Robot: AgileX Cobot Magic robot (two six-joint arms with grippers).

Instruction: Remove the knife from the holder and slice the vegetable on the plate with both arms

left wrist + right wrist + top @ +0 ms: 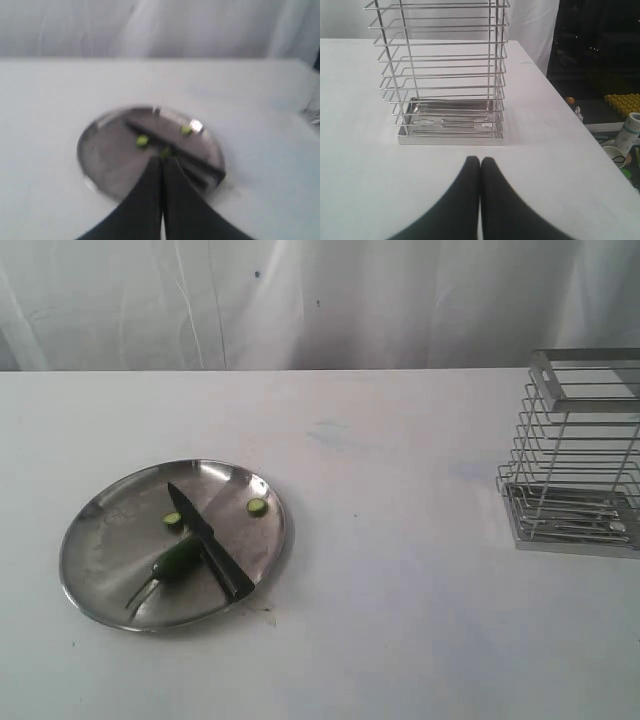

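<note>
Black left tool (161,161) shut tight, empty, pointing toward plate (105,160); right tool (480,161) likewise (facing holder (450,140)).

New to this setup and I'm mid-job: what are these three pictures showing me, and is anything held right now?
It is a two-armed robot at a white table. The wide picture comes from a camera off the arms; neither arm shows in it. The other two come from wrist cameras, each looking past its black gripper. The left gripper is shut and empty, facing the steel plate, where the black knife lies against the green vegetable, with two cut slices nearby. The right gripper, also shut and empty, faces the wire holder.
</note>
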